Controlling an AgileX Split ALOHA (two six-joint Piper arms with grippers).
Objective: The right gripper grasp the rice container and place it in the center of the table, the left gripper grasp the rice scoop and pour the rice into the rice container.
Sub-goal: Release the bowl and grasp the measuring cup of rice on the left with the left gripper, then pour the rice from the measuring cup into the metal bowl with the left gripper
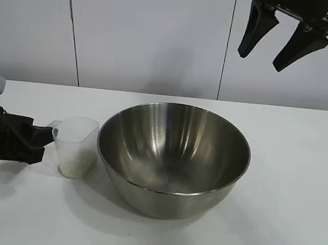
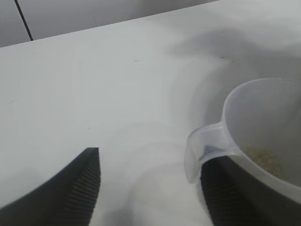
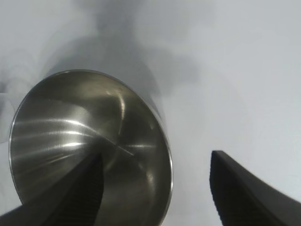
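Note:
The rice container (image 1: 173, 151), a wide shiny steel bowl, stands empty near the middle of the white table (image 1: 297, 167). Touching its left side is the rice scoop (image 1: 76, 144), a small translucent cup with rice (image 1: 77, 162) in its bottom. My left gripper (image 1: 45, 136) lies low at the table's left edge, pointing at the scoop's handle (image 2: 203, 149). In the left wrist view the gripper (image 2: 150, 157) is open, and the handle sits by one fingertip (image 2: 221, 193). My right gripper (image 1: 260, 61) hangs open high at the back right, above the bowl (image 3: 70, 136).
A pale panelled wall (image 1: 148, 36) closes off the back of the table. Bare white tabletop lies to the right of the bowl and in front of it.

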